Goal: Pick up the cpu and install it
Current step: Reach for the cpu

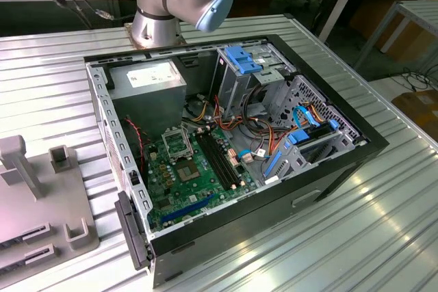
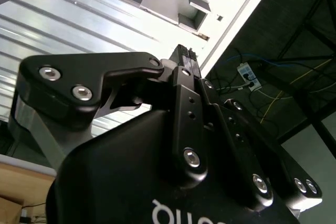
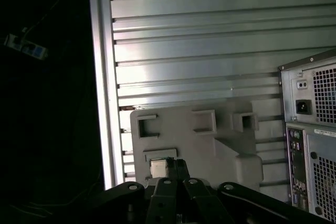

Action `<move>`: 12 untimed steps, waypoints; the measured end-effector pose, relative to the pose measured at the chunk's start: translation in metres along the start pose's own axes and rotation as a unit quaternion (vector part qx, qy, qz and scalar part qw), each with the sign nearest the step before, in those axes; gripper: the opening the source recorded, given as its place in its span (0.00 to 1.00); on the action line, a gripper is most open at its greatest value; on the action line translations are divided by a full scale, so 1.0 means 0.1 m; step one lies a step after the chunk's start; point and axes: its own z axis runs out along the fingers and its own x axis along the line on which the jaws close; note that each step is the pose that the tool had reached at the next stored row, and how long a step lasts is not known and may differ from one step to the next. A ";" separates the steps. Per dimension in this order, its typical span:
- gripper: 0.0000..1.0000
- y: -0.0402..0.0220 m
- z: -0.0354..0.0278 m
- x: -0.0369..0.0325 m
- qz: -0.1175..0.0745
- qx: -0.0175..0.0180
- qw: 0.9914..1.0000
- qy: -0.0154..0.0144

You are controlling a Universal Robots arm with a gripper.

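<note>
The bench [image 1: 55, 87] is ribbed silver, striped with bright lines. The computer case [image 1: 328, 182] is black, its motherboard [image 1: 181, 182] green, its drive latches [image 1: 243, 59] blue, its wires [image 1: 256, 111] red, orange and yellow. At eight o'clock of the case, the fixture [image 1: 41, 196] is plain grey. The hand [image 2: 184, 56] is black, the cpu [image 3: 157, 169] dull silver-grey.

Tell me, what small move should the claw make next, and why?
Probably a slight sideways shift, to centre the claw on the cpu. In the first wrist view the chip lies in a pocket of the grey tray, just beside the claw's tip rather than under it. So it looks not yet gripped, though that is only a judgement.
</note>
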 end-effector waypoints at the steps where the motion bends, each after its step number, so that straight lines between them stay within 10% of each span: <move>1: 0.11 0.000 0.000 0.001 0.000 0.000 1.000 0.000; 12: 0.11 -0.024 -0.001 0.071 0.000 0.000 1.000 0.000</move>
